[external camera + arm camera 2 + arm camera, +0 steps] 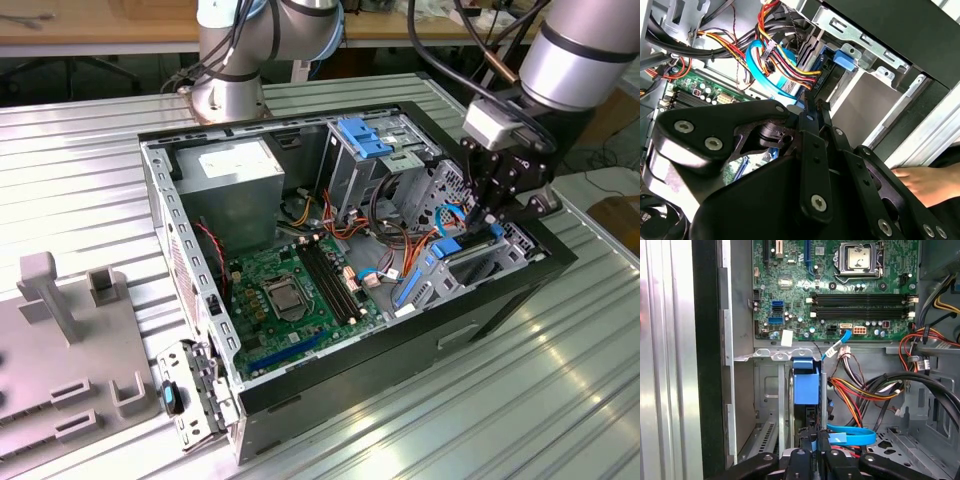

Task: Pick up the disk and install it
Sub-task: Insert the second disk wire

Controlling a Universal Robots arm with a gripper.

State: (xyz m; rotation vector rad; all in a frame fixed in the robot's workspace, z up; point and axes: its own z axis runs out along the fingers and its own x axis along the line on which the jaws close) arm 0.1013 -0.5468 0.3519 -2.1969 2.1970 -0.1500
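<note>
We see the gripper (487, 222) reaching into the open computer case (200, 330), its jaws clenched on the disk (806, 387), which stands on edge in the drive bay near the case's front wall (blue frame showing in the first wrist view). We judge the pickup done; seating looks under way, release still outstanding.

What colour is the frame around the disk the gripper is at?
Blue, best seen in the first wrist view on the disk.
</note>
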